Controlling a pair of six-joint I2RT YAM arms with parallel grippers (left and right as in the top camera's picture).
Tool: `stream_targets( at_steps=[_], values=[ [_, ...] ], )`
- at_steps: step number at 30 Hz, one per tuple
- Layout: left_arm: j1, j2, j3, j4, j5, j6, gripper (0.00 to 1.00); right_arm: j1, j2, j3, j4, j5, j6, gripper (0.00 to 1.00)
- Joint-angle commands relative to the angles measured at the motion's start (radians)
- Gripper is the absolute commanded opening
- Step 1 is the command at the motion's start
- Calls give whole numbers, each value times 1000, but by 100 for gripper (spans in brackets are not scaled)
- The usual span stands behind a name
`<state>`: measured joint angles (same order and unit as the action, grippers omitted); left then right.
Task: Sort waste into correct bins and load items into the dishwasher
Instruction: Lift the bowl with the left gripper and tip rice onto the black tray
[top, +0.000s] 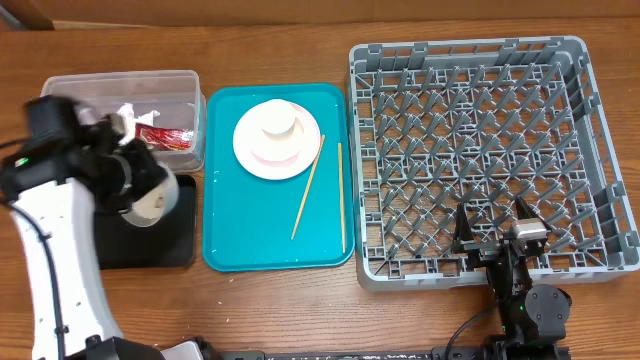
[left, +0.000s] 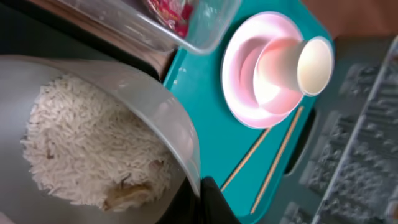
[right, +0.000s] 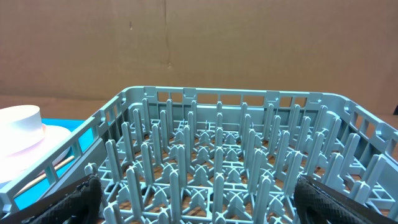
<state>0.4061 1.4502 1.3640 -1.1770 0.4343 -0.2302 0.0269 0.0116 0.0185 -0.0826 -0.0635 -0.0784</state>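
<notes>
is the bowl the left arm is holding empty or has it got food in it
Not empty: the bowl holds a heap of white rice covering much of its inside, as the left wrist view shows.

Overhead straight down, left wrist close above black tray, right wrist low across rack

Wooden table, brown cardboard wall — even light
</notes>
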Motion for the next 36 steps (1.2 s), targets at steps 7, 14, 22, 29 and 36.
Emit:
stream_targets(
  at_steps=[7,14,22,29,36],
  values=[
    [314,-15,-243,254,506,79,4,0,-9,-11,5,-2,-1,100],
    [486,-15,-416,431,699,78,4,0,-9,-11,5,-2,-1,100],
    [593,-15,-502,541,901,98,4,0,-9,-11,5,-2,-1,100],
    [596,-15,-503,606,1027,100,4,0,-9,-11,5,-2,-1,100],
    [598,-15,-503,644,1038,90,4,0,-9,-11,5,-2,-1,100]
  ],
)
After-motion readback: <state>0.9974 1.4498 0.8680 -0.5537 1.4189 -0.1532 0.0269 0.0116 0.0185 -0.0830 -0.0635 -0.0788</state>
